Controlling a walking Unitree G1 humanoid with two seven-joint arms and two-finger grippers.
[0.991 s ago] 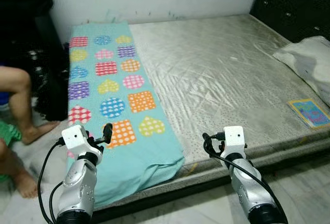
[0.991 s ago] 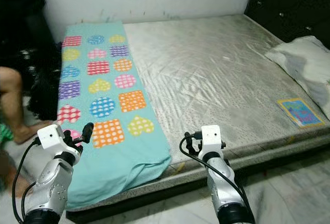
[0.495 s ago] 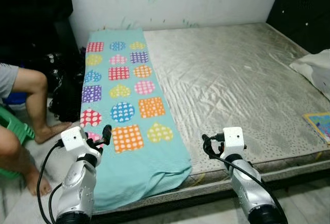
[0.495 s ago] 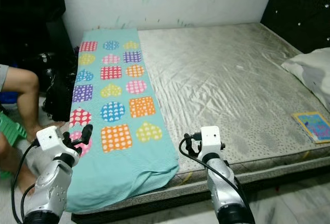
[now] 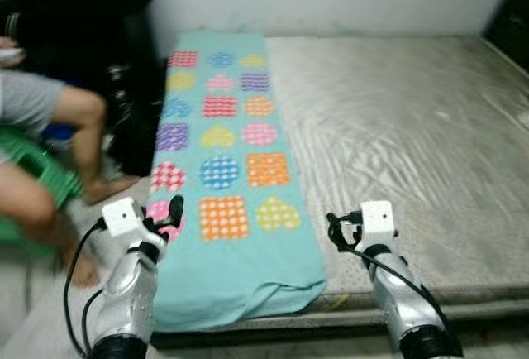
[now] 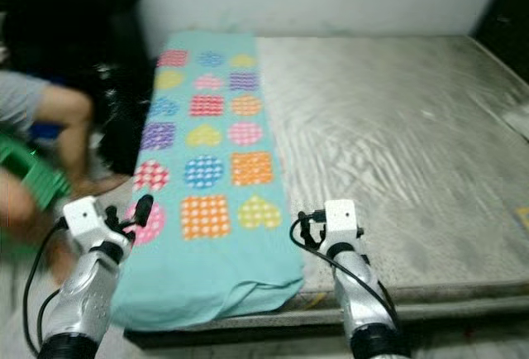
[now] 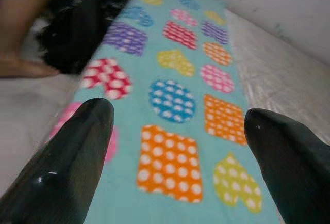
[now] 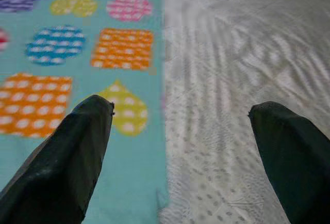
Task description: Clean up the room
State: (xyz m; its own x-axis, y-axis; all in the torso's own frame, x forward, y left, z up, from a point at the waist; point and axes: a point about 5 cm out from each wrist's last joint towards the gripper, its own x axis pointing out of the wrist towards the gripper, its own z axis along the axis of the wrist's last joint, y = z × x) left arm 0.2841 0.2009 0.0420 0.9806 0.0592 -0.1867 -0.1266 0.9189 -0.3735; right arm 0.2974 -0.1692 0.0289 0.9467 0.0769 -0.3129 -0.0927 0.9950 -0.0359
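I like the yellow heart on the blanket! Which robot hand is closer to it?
The right gripper, I think: the yellow heart lies just ahead of it, by one finger. The left gripper is over the blanket's outer edge, with the orange square between it and the heart.

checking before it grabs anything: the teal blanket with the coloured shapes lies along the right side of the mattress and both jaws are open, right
Not quite. The teal blanket lies along the robot's left side of the mattress, as the left eye view shows. The rest holds: the left gripper and right gripper both have their jaws open in the wrist views.
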